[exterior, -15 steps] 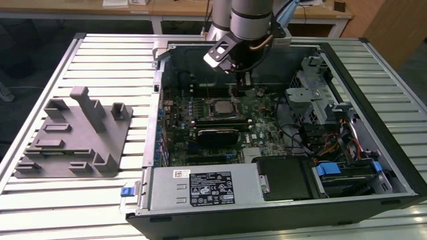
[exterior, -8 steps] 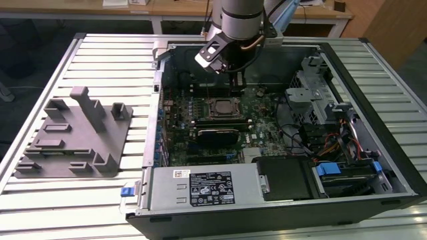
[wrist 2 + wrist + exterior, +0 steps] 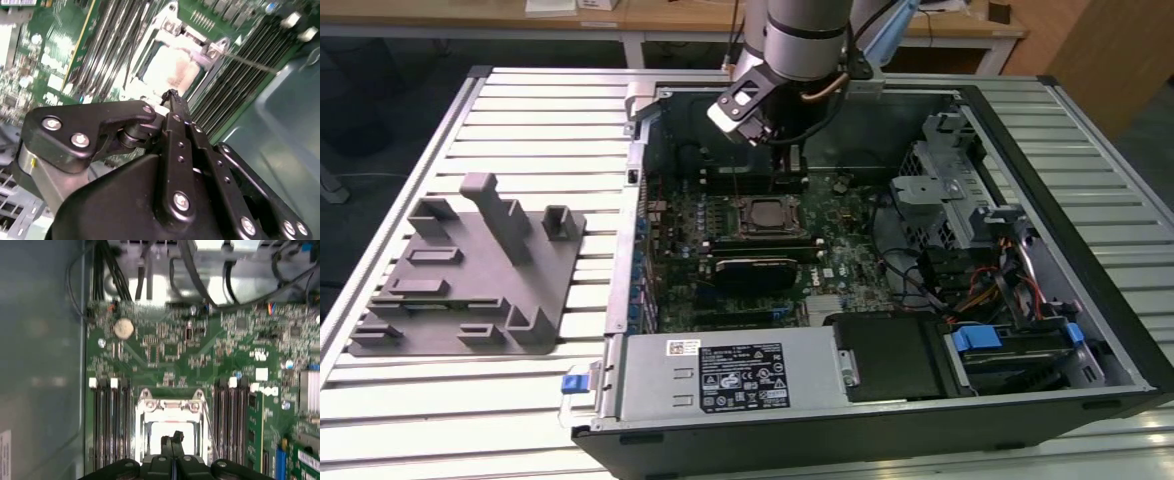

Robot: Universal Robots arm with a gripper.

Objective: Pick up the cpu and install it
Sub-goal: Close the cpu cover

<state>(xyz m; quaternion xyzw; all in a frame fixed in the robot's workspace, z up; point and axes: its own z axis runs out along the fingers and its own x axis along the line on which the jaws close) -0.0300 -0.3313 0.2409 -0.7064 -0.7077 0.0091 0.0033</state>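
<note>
Obs: black two-finger gripper (image 3: 172, 96) pinched closed, empty, hovers over silver metal socket frame (image 3: 170, 405) on green motherboard (image 3: 170, 355). Silvery-white square cpu (image 3: 170, 70) lies flat inside frame, apparently seated. Closed tips probably give narrow reach for pressing.

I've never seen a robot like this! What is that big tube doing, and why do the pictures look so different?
That tube is a robot arm reaching into an open computer case lying on a slatted table, beside a grey plastic holder. One picture comes from a camera standing off the arm. The two wrist views come from cameras riding on the arm, looking at the green circuit board. The black gripper is closed, with nothing seen in it. It hangs over the cpu, the pale square sitting in its metal socket.
</note>
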